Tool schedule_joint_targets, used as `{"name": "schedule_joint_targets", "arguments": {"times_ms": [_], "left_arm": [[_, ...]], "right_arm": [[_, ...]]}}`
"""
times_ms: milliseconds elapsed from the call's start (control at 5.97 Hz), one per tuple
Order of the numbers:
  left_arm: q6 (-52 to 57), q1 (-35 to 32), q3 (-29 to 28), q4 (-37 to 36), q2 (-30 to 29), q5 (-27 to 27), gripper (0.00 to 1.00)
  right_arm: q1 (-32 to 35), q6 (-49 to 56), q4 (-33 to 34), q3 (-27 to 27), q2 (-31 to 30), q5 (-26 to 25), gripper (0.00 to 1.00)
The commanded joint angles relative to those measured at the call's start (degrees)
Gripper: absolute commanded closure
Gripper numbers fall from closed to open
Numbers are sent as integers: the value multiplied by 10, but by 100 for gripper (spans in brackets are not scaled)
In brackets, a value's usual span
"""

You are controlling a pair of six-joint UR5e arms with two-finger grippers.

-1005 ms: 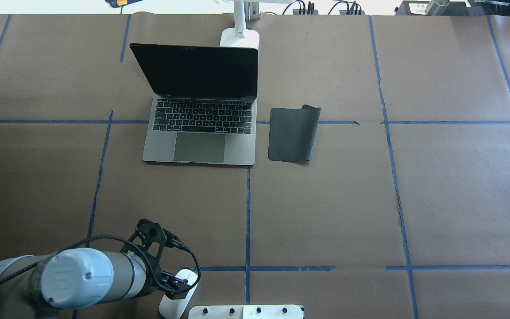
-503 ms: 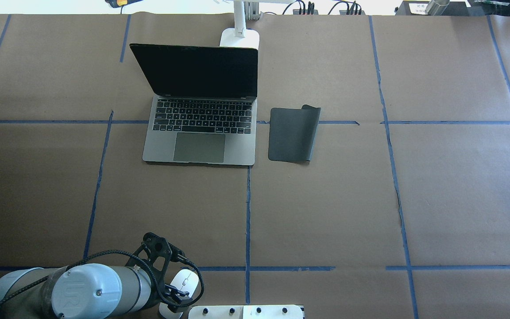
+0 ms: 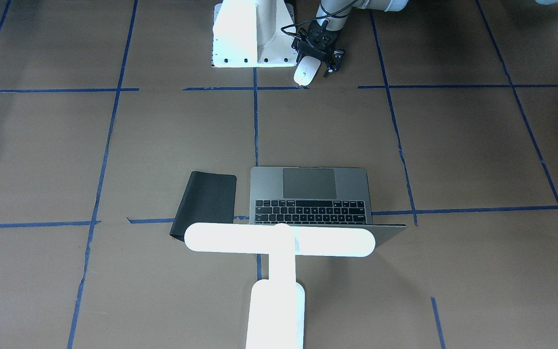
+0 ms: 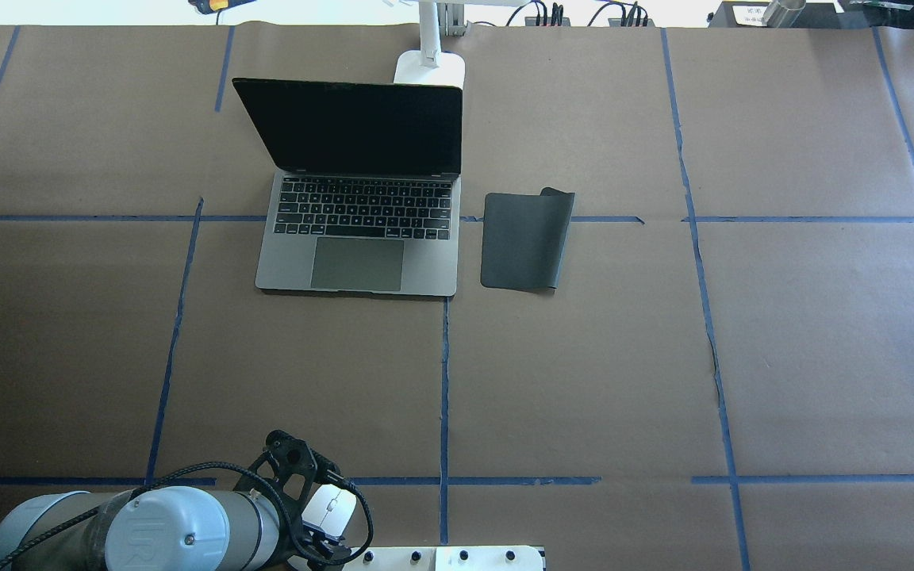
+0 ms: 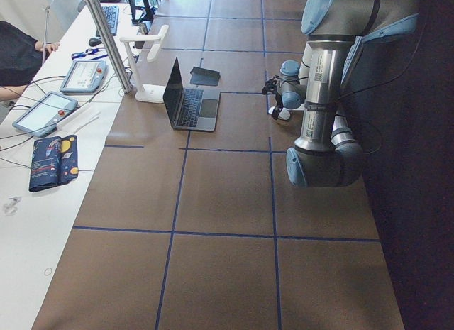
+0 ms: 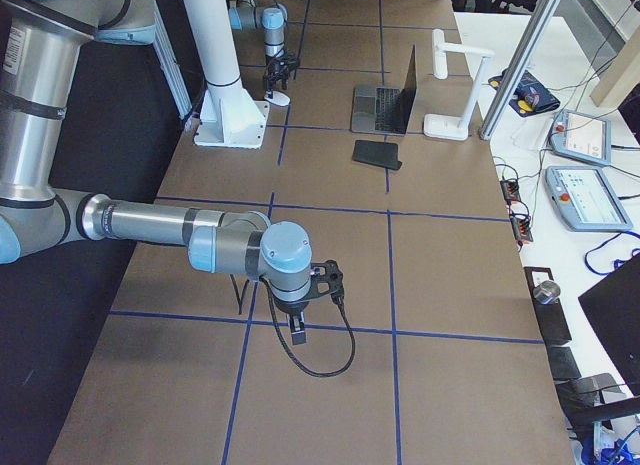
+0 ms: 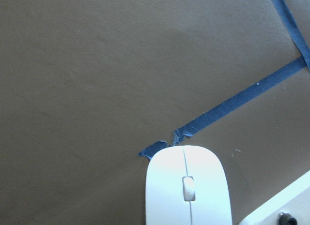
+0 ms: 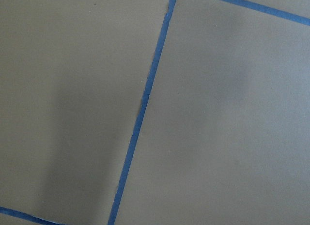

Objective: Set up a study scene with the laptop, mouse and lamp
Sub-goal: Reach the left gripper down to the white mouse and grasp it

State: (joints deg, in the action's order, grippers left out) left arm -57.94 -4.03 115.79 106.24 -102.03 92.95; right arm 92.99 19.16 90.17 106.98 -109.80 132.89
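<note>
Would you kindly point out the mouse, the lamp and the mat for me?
mouse (image 7: 188,187), left wrist view, scroll wheel on top.
lamp (image 3: 279,241), front-facing view, middle of bar head.
mat (image 4: 524,241), overhead view, centre.

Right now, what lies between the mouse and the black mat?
Nothing: only bare brown table paper crossed by blue tape lines lies between mouse and mat, per the overhead view.
</note>
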Motion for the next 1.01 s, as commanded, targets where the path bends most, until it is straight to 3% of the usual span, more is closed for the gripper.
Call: {"name": "schedule_joint_targets", "arguments": {"times_ms": [0, 335, 503, 838], "left_arm": [[0, 1, -4, 0, -2, 0, 11], [-1, -1, -1, 0, -3, -8, 55], [-1, -2, 1, 0, -3, -19, 69], [0, -17, 14, 0, -3, -16, 70]], "right_arm": [[0, 1, 0, -1, -1, 0, 0], [0, 1, 0, -1, 0, -1, 0], [0, 0, 0, -1, 0, 0, 0], [0, 0, 0, -1, 1, 0, 0]]}}
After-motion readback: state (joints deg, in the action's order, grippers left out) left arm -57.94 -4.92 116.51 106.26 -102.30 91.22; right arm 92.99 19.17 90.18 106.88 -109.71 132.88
